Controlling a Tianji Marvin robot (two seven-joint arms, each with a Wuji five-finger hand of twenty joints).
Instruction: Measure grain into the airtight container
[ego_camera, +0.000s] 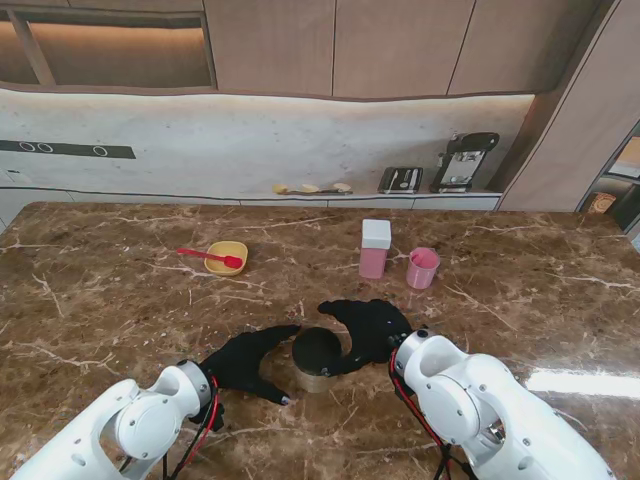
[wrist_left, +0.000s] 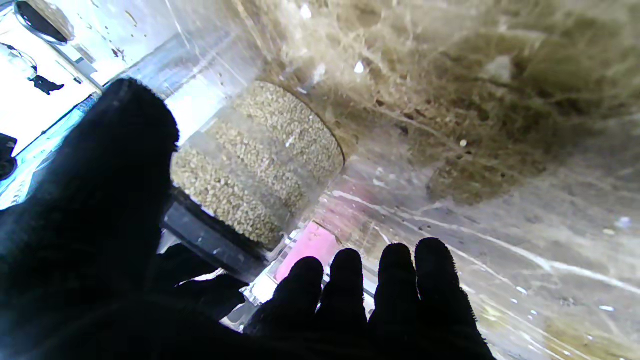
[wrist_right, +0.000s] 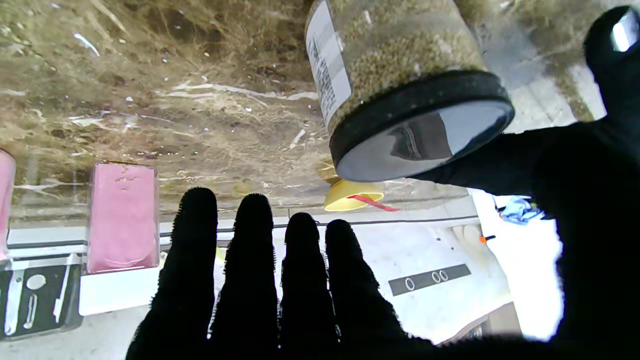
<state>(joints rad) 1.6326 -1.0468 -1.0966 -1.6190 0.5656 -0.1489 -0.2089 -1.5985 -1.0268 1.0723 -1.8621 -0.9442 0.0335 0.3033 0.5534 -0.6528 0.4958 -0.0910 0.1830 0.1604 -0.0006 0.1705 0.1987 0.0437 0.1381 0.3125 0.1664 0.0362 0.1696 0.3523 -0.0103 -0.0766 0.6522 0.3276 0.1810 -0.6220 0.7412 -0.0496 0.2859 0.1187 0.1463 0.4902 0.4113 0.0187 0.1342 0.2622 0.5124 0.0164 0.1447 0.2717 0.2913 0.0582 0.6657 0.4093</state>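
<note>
A: What's on the brown marble counter (ego_camera: 120, 300) rn?

B: Near me, center: a clear round jar of tan grain with a black lid (ego_camera: 317, 358), upright, lid on. The left robot hand in a black glove (ego_camera: 245, 360) sits just beside it on the left, fingers spread, gripping nothing. The right robot hand in a black glove (ego_camera: 368, 330) curves round the jar's far-right side, fingers also loose; can't tell if either hand touches it.

A: And the rest?

B: Farther away, right of center: a pink rectangular airtight container with a white lid (ego_camera: 374, 249), lid on, w/ a pink plastic cup (ego_camera: 422, 268) just beside it. Well apart to the left, a small yellow bowl (ego_camera: 226, 257) w/ a red spoon (ego_camera: 208, 257) across it.

A: Progress?

B: Prob. the very start. Both lids on, no grain seen in cup, bowl or container. Opening, scooping, pouring all remain, imo.
</note>
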